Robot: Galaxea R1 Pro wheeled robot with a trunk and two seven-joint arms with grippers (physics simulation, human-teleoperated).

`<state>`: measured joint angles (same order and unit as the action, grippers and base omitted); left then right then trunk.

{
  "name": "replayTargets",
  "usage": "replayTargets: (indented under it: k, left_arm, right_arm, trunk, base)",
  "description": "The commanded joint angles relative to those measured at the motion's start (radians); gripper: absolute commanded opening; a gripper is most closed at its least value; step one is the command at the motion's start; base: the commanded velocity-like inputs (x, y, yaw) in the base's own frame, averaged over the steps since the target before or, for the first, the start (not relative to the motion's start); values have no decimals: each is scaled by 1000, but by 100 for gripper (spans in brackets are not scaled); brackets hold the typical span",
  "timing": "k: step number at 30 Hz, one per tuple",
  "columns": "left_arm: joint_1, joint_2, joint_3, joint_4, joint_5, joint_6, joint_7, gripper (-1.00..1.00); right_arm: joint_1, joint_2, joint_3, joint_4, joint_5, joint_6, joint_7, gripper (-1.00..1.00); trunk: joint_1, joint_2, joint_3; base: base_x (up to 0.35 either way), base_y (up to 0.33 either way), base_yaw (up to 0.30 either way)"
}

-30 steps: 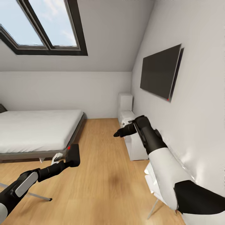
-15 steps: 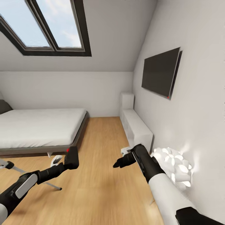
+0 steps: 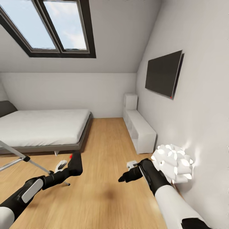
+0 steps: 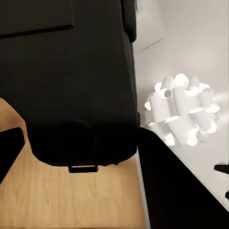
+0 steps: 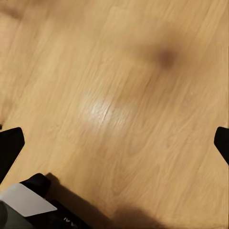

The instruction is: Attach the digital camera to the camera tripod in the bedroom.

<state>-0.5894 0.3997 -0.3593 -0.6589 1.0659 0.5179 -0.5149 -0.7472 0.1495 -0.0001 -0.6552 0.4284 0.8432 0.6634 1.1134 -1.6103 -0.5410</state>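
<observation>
In the head view my left gripper [image 3: 72, 167] is shut on the digital camera [image 3: 75, 162], a small black body with a red button on top, held low over the wood floor. The left wrist view has the camera [image 4: 71, 81] close up between the dark fingers [image 4: 10, 145]. Silver legs and a black joint of the camera tripod [image 3: 25, 158] reach in from the left edge, just left of the camera; its head is out of view. My right gripper [image 3: 122, 179] hangs open over bare floor [image 5: 114, 143], holding nothing.
This is the bedroom: a grey-framed white bed [image 3: 44, 127] at left, a skylight [image 3: 54, 28] above, a black TV [image 3: 163, 74] on the right wall over a white shelf [image 3: 141, 130]. A glowing white lamp [image 3: 173, 162] sits by the right wall, close to my right forearm.
The whole view has shifted, so my head moved. More of the tripod legs has come into the picture at the left. Both arms sit lower in frame; the left gripper still holds the camera.
</observation>
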Motion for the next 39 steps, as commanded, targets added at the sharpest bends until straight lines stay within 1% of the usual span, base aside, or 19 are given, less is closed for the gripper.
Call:
replayTargets:
  k: [1,3,4,8,9,11,12,14,16,17,18,19,21,22,23,25,27,28,39]
  left_arm:
    - [-1,0,-3,-2,8,3,9,-100]
    - [-1,-1,-3,-7,7,3,28,-100]
    - [-1,-4,-3,-11,7,3,48,-100]
    - [-1,-16,-3,-16,7,5,91,-100]
    - [-1,-29,-3,-19,7,9,120,-100]
    - [-2,-46,-4,-24,7,13,155,-100]
    - [-2,-66,-5,-34,7,18,197,-100]
    - [-2,-88,-5,-49,6,23,245,-100]
    - [-2,-133,-3,-84,5,29,368,-100]
    - [-2,-163,-1,-110,6,31,477,-100]
    - [-2,-171,-1,-120,6,32,514,-100]
    - [-2,-184,-1,-142,6,31,585,-100]
    - [-2,-194,0,-165,7,29,651,-100]
    - [-2,-220,0,-217,9,25,773,-100]
    - [-1,-233,-1,-229,9,25,801,-100]
    - [-2,-259,-1,-241,7,24,833,-100]
    - [-2,-276,-2,-247,7,23,847,-100]
    - [-2,-280,-2,-249,7,22,850,-100]
    - [-1,-285,-2,-248,6,20,854,-100]
  right_arm:
    - [0,-3,-15,8,10,-1,8,100]
    - [1,-9,-42,23,10,-6,8,100]
    - [1,-13,-66,33,11,-10,8,100]
    - [1,-17,-98,45,16,-15,8,100]
    - [1,-17,-101,46,17,-16,8,100]
    - [2,-17,-105,48,19,-17,7,100]
    - [2,-17,-107,50,20,-17,7,100]
    - [2,-16,-109,51,21,-17,7,100]
    - [2,-15,-111,52,21,-20,7,100]
    - [2,-15,-112,52,20,-28,7,100]
    - [2,-14,-112,52,20,-31,7,100]
    - [2,-14,-112,52,19,-39,7,100]
    - [2,-13,-113,52,18,-44,7,100]
    - [2,-10,-113,52,18,-51,7,100]
    - [2,-10,-113,52,17,-53,7,100]
    - [2,-9,-113,52,15,-54,7,100]
    - [2,-11,-113,52,14,-55,7,100]
    - [2,-10,-113,52,13,-55,7,100]
    - [2,-8,-113,52,12,-55,7,100]
  trunk:
    - [0,-1,-1]
    - [0,-1,-1]
    - [0,-1,-1]
    - [0,-1,-1]
    - [0,-1,-1]
    - [0,-1,-1]
    - [0,-1,-1]
    - [0,-1,-1]
    - [0,-1,-1]
    - [0,-1,-1]
    - [0,-1,-1]
    - [0,-1,-1]
    - [0,-1,-1]
    - [0,-1,-1]
    - [0,-1,-1]
    - [0,-1,-1]
    - [0,-1,-1]
    - [0,-1,-1]
    - [0,-1,-1]
  base:
    - [-81,33,0]
    - [-53,22,0]
    - [-33,14,0]
    - [-19,8,0]
    - [-9,4,0]
    - [-6,3,0]
    - [-4,1,0]
    - [-3,1,0]
    - [-1,0,0]
    - [0,0,0]
    - [0,0,0]
    - [0,0,0]
    - [0,0,0]
    - [0,0,0]
    - [0,0,0]
    - [0,0,0]
    - [0,0,0]
    - [0,0,0]
    - [0,0,0]
